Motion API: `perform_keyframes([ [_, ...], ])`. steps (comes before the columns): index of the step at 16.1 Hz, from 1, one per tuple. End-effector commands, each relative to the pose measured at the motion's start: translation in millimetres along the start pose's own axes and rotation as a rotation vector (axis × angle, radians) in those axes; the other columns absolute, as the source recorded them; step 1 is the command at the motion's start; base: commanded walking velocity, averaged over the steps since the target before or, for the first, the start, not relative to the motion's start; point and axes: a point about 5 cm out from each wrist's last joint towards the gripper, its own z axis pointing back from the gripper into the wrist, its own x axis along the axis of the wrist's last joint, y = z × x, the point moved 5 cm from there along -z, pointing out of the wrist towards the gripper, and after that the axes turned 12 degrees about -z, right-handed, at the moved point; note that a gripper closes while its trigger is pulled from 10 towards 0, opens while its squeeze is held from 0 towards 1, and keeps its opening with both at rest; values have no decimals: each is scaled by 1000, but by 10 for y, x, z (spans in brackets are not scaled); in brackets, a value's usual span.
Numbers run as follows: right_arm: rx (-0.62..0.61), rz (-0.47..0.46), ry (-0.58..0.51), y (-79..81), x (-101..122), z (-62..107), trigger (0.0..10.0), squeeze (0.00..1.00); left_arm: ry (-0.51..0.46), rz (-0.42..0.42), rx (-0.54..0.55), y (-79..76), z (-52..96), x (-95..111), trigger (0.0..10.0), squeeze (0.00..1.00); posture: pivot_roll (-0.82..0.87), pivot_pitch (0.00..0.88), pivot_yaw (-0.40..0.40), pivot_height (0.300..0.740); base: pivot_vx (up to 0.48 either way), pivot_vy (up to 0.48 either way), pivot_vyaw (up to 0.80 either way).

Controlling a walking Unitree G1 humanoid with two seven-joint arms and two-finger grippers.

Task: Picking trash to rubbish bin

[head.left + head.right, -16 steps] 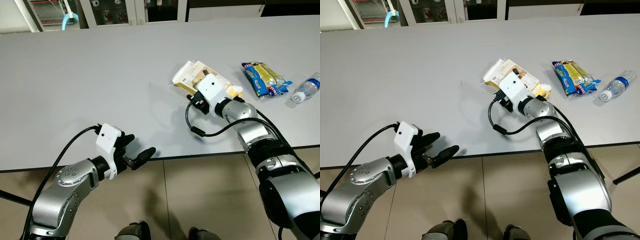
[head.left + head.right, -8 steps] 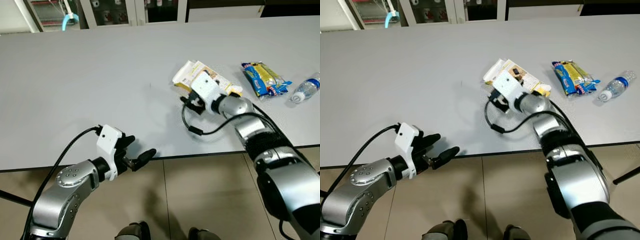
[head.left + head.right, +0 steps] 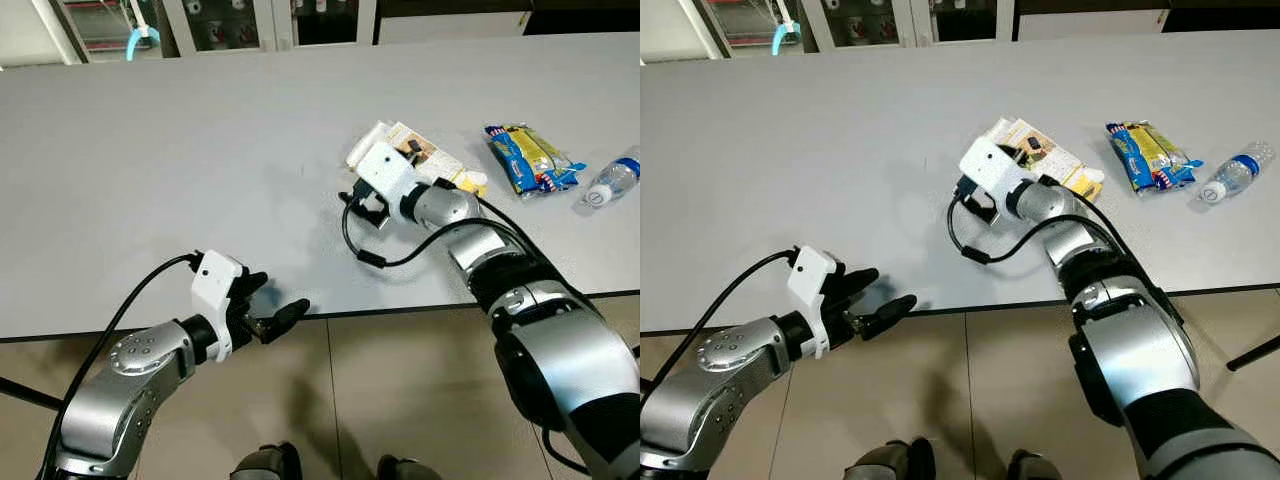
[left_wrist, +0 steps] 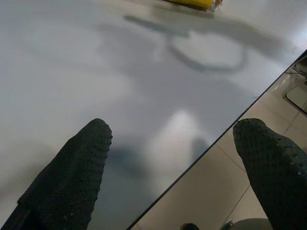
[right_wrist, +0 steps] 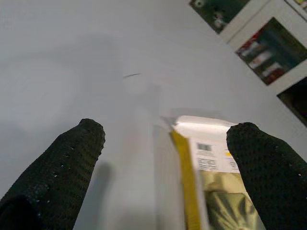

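Lying flat, yellow-and-white wrapper (image 5: 206,187) below right claw (image 5: 168,143) fingers.

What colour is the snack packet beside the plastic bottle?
The snack packet is blue with yellow; the left eye view shows it best.

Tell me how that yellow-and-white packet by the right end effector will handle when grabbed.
The yellow-and-white packet lies flat on the grey table, so it is probably light and thin. Its creased wrapper suggests it may flex or crumple. The open right end effector might slide it rather than lift it.
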Motion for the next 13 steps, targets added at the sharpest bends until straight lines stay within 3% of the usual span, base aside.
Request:
perform_keyframes([
  [1, -21, -16, 4, -15, 5, -14, 10000, 514, 4, -14, -18, -38, 27, 17, 10000, 0, 29, 142, 76, 740, 0, 0, 0],
  [4, -91, -76, 41, -120, -84, 9, 10000, 486, 9, -14, -19, -37, 44, 6, 10000, 0, 36, 146, 78, 740, 0, 0, 0],
  [5, -99, -118, 51, -144, -110, 18, 10000, 325, 10, -14, -18, -36, 44, 6, 10000, 0, 36, 146, 78, 740, 0, 0, 0],
  [6, -107, -135, 54, -161, -123, 25, 10000, 0, 10, -14, -18, -36, 43, 7, 10000, 0, 36, 146, 78, 740, 0, 0, 0],
  [9, -137, -179, 70, -211, -186, 51, 10000, 0, 11, -15, -20, -46, 49, 8, 10000, 0, 38, 148, 80, 740, 0, 0, 0],
  [13, -140, -236, 149, -126, -452, 95, 10000, 0, 14, -14, -20, -54, 54, 1, 10000, 0, 42, 149, 81, 740, 0, 0, 0],
])
